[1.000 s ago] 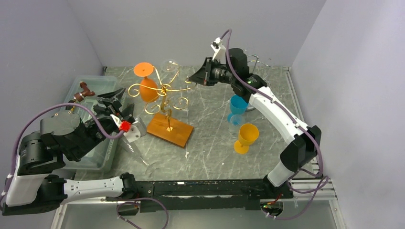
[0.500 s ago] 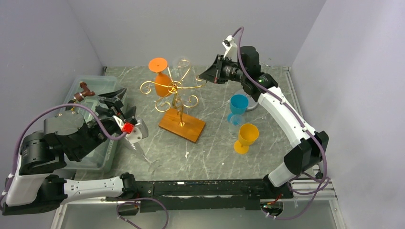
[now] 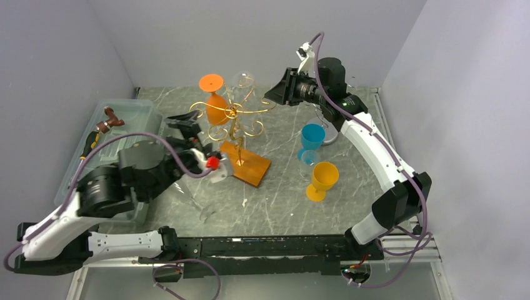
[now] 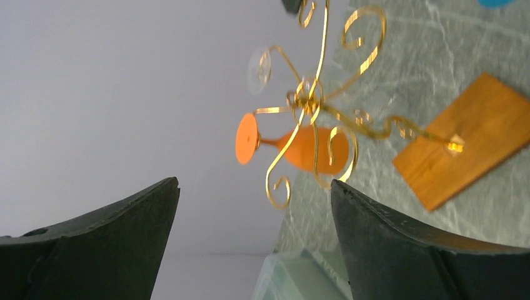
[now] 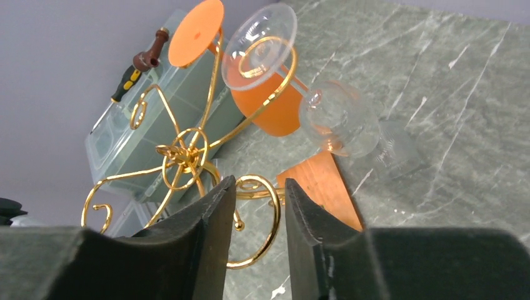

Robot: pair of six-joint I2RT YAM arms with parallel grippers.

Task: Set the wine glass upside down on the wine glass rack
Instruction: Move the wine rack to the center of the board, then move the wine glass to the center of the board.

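Observation:
The gold wire wine glass rack stands on its wooden base mid-table. An orange glass and a clear wine glass hang upside down from its arms; in the right wrist view the clear wine glass hangs by its foot from a gold loop. My right gripper is at the rack's right arm, jaws a little apart around a gold curl. My left gripper is wide open and empty, left of the rack. Another clear glass lies under the left arm.
A blue glass, a yellow glass and a small clear one stand right of the rack. A clear plastic bin with a screwdriver sits at the left edge. Walls close in at the back and sides.
The rack slid right and toward the back with the right gripper, whose jaws then parted around the gold curl. The left arm swung right toward the rack and its jaws widened.

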